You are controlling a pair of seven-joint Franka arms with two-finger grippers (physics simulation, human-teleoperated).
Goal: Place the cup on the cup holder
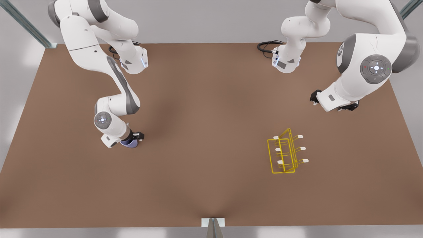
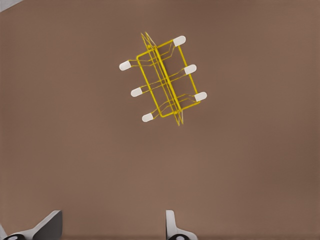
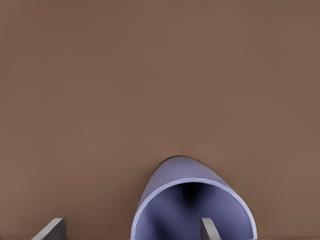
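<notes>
Because the small lavender cup (image 3: 192,200) looks light, stiff and smooth, its rim seems the best hold, and the right wrist view shows the right claw (image 3: 131,229) spread across one wall, while the left claw (image 2: 112,226), open, waits high above the yellow cup holder (image 1: 285,152) on the brown surface (image 1: 205,172).
</notes>
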